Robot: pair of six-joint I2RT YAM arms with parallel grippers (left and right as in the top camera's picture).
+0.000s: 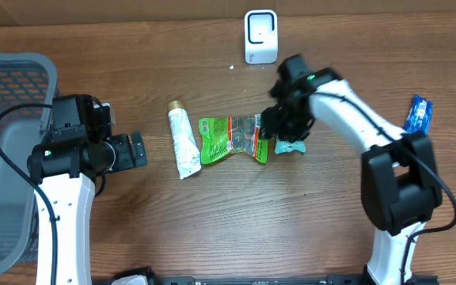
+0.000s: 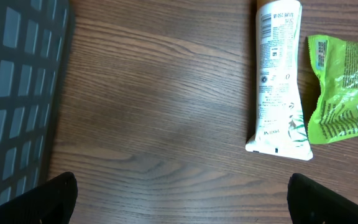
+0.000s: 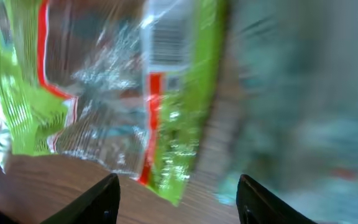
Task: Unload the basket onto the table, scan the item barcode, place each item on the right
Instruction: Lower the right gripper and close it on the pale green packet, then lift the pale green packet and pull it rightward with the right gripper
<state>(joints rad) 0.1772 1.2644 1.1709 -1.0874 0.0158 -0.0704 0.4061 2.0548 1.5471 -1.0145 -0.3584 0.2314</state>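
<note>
Right gripper [image 1: 279, 127] hangs directly over the right end of the green snack bag [image 1: 226, 139]. Its two fingers stand apart and nothing is clamped between them. The right wrist view is blurred, but the fingertips [image 3: 104, 198] show as two dark shapes with a clear gap, and the bag's lower corner sits in that gap, beyond the tips. The bag lies flat on the wooden table [image 1: 212, 229], roughly in the middle, with its long side running left to right. Its clear window and red trim face up. A white patch with fine dark lines [image 3: 166, 40] shows near its green edge, too blurred to read.

A small teal packet [image 1: 293, 147] lies just beside the bag's right end, partly under the right gripper. A white tube [image 1: 182, 142] lies just left of the bag with its cap pointing away from the robot; whether the two touch I cannot tell. Further left of the bag, past the tube, the left gripper [image 1: 137, 149] sits over bare wood with its fingers spread fully wide and nothing in them. A grey basket [image 1: 10, 87] stands far to the bag's left. A white scanner [image 1: 260, 36] stands well beyond the bag on its far side. A blue packet [image 1: 419, 115] lies well apart to the bag's right.
</note>
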